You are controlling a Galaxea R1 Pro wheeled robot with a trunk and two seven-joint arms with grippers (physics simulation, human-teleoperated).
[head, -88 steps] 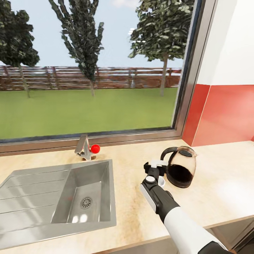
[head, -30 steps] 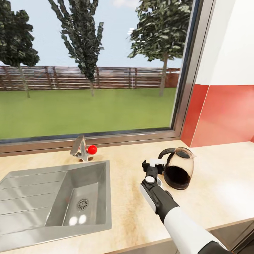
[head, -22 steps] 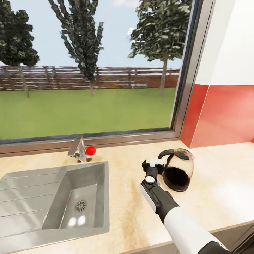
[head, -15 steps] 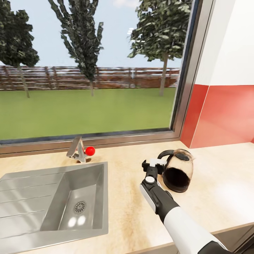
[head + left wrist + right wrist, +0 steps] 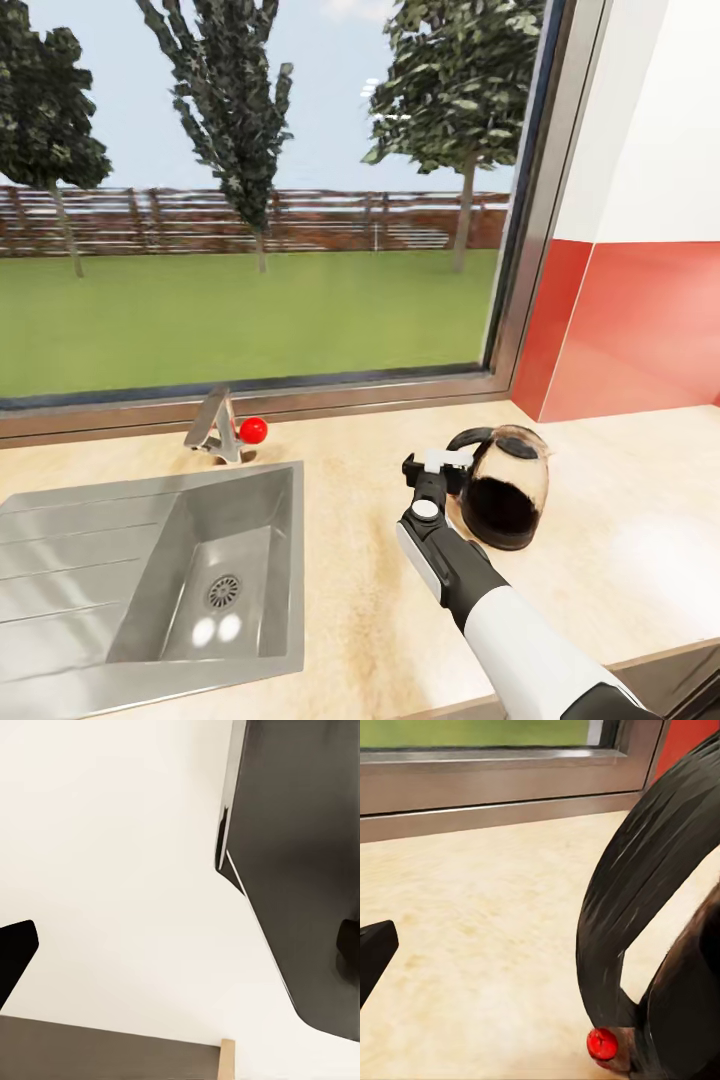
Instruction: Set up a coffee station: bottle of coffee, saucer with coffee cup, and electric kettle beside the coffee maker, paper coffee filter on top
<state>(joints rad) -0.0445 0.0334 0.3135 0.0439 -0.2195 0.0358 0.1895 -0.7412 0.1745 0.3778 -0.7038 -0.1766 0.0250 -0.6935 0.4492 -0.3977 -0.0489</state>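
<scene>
The electric kettle (image 5: 503, 488), dark glass with a black lid and looped handle, stands on the beige countertop (image 5: 620, 540) near the red wall. My right gripper (image 5: 437, 466) is at its handle (image 5: 637, 892), which arcs between the fingers. One fingertip (image 5: 373, 949) stands well apart from the handle with bare counter between, so the jaws look open. A small red button (image 5: 601, 1043) shows at the handle's foot. My left gripper (image 5: 180, 945) hangs open before a white surface, both fingertips (image 5: 13, 952) showing. Coffee maker, coffee bottle, filter, saucer and cup are out of view.
A steel sink (image 5: 150, 560) with a drainboard is sunk into the counter at the left. Behind it, a faucet with a red knob (image 5: 252, 430) stands under the large window (image 5: 260, 200). The red backsplash (image 5: 640, 320) closes the counter's right rear.
The whole picture has drifted, the sink sliding left, so the camera has moved. My right gripper stays at the kettle's handle, and the kettle keeps its place beside it.
</scene>
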